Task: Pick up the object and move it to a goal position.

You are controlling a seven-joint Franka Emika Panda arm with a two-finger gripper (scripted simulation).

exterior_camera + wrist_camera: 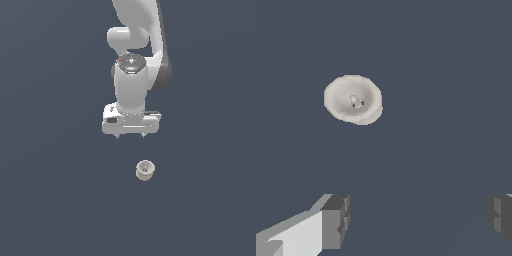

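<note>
The little cup [145, 170] sits upright on the dark counter [50, 200], hollow rim facing up, alone out there. It looks light and rigid, a smooth hard shell — likely a bit slippery, and small enough to tip or skate if nudged from one side. The best hold, I'd say, is across the narrower waist below the rim, pads square on both sides.

The tool [130, 135] hangs above the counter with its fingers [336, 220] spread wide apart, gripping nothing. The cup is well clear of it — lower in the exterior view and a touch toward that view's right, not between the fingers. From the wrist view it lies ahead of the finger gap, off-centre, toward the finger that shows more fully. The tool would need to shift over it, then descend.
</note>
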